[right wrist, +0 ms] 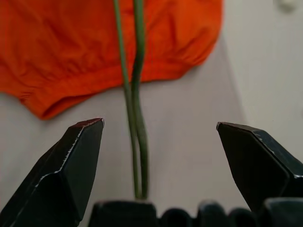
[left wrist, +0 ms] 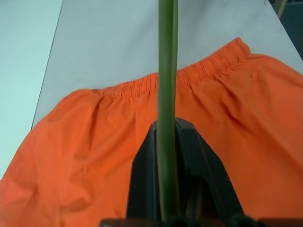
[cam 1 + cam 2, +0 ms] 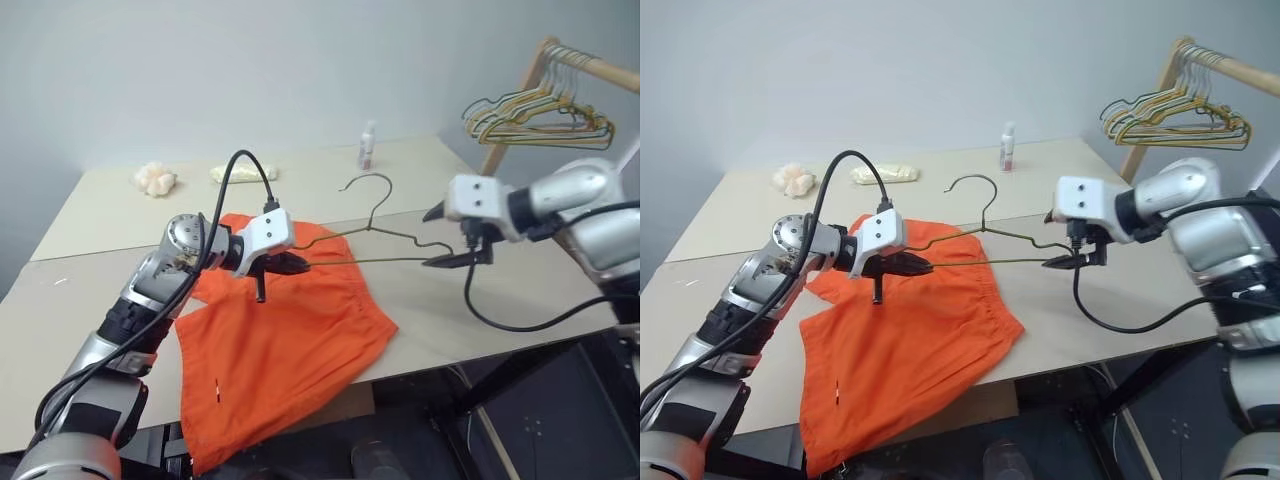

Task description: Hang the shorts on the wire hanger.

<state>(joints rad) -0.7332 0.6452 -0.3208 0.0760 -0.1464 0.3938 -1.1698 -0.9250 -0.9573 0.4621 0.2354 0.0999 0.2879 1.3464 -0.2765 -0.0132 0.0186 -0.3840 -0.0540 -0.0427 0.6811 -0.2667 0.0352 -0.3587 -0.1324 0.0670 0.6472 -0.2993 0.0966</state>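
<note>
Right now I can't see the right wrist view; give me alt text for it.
The wire hanger's end sits between the right gripper's wide-open jaws, ungripped. Beyond it, the orange shorts lie on the pale table, gathered waistband nearest.

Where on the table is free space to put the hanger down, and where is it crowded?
Bare table lies left of the shorts, and more between the white bottle and the right gripper. The middle is crowded: the left gripper holds the wire hanger over the shorts.
</note>
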